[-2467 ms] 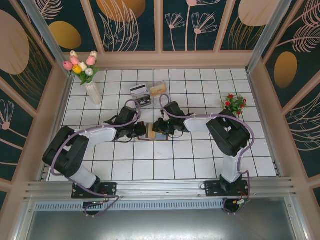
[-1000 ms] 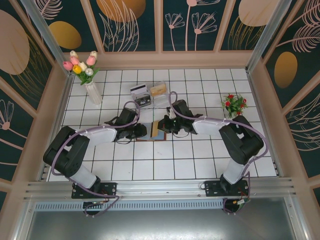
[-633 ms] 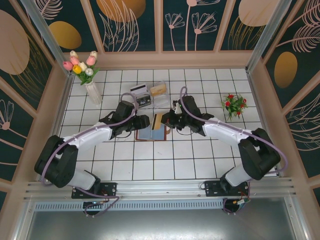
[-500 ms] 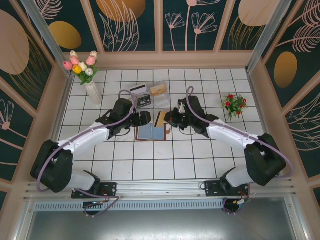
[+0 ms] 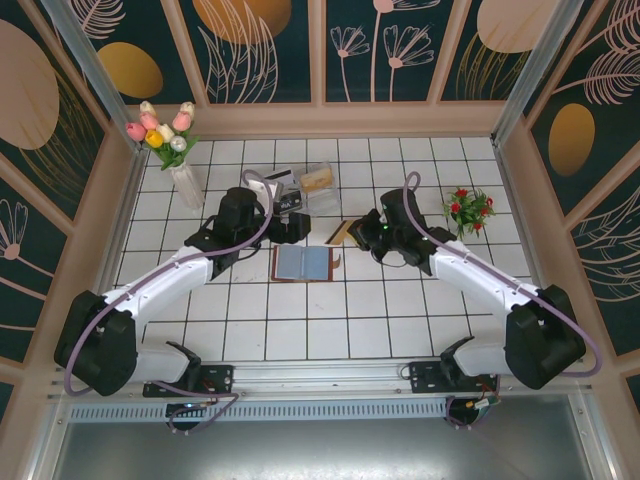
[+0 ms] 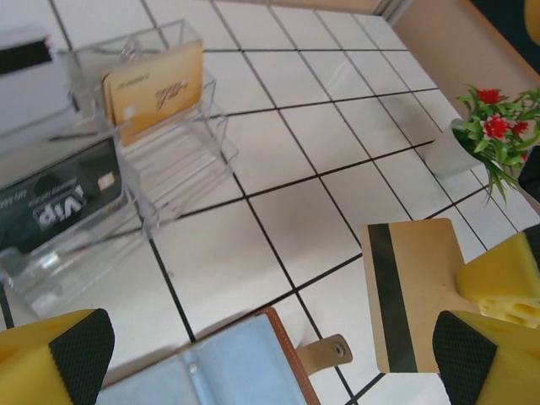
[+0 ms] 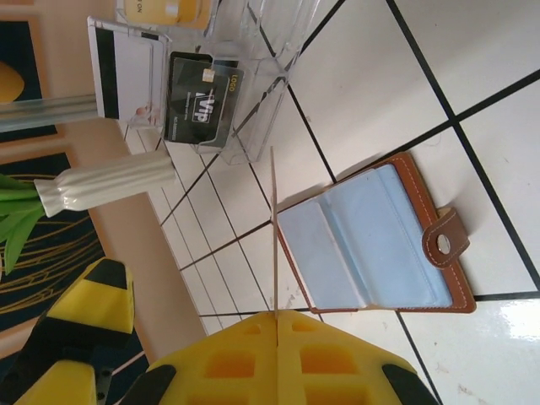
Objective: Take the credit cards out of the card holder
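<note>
Credit card (image 6: 405, 295) stands pinched in the right pincer (image 7: 277, 325), open card holder (image 5: 303, 263) just ahead of its tips; left pincer (image 5: 290, 228) gapes wide.

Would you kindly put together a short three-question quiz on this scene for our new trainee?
1. True or false: the card holder lies open, inside facing up.
2. The right fingers are shut on: A) a tan striped card; B) the card holder; C) nothing.
3. Fill in: the left fingers stand ____.
Key: 1 true; 2 A; 3 open.
</note>
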Tool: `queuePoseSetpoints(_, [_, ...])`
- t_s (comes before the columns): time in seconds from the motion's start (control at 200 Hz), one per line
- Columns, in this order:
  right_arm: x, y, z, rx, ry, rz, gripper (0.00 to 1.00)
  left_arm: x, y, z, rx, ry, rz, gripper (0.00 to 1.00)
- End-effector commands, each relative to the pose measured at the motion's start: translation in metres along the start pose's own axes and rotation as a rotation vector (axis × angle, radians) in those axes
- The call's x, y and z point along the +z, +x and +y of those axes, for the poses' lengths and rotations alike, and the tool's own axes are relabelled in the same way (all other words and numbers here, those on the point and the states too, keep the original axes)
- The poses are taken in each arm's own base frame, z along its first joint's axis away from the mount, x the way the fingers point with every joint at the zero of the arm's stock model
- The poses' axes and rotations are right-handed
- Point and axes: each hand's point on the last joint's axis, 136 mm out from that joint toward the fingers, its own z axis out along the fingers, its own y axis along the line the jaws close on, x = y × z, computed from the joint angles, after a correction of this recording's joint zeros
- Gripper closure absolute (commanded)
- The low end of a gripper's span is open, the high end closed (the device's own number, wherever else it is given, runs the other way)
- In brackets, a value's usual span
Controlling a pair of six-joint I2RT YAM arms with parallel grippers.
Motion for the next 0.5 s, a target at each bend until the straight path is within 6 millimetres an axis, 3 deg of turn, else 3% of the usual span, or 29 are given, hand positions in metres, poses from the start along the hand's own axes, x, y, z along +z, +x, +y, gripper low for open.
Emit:
queuePoseSetpoints(0.0, [-0.002,0.004,0.01,0.088,0.005,0.043,1.0,-0.011,-0.036,-0.032,0.175,0.1,-0.112,0.02])
queuePoseSetpoints(0.025, [-0.003,-0.004,0.01,0.113,0.004,0.035,1.0,-0.01,-0.036,-0.035,0.195,0.113,-0.115,0.02])
queuePoseSetpoints(0.155, [0.0,-0.01,0.009,0.177,0.022,0.058,1.0,-0.007,-0.035,-0.052,0.324,0.166,-0.139,0.03])
queuePoseSetpoints(0.35, [0.005,-0.027,0.012,0.261,0.023,0.056,1.0,0.006,-0.025,-0.054,0.561,0.148,-0.108,0.14])
queuePoseSetpoints(0.495, [0.01,-0.039,0.013,0.311,0.042,0.049,1.0,0.018,-0.024,-0.054,0.699,0.137,-0.108,0.17])
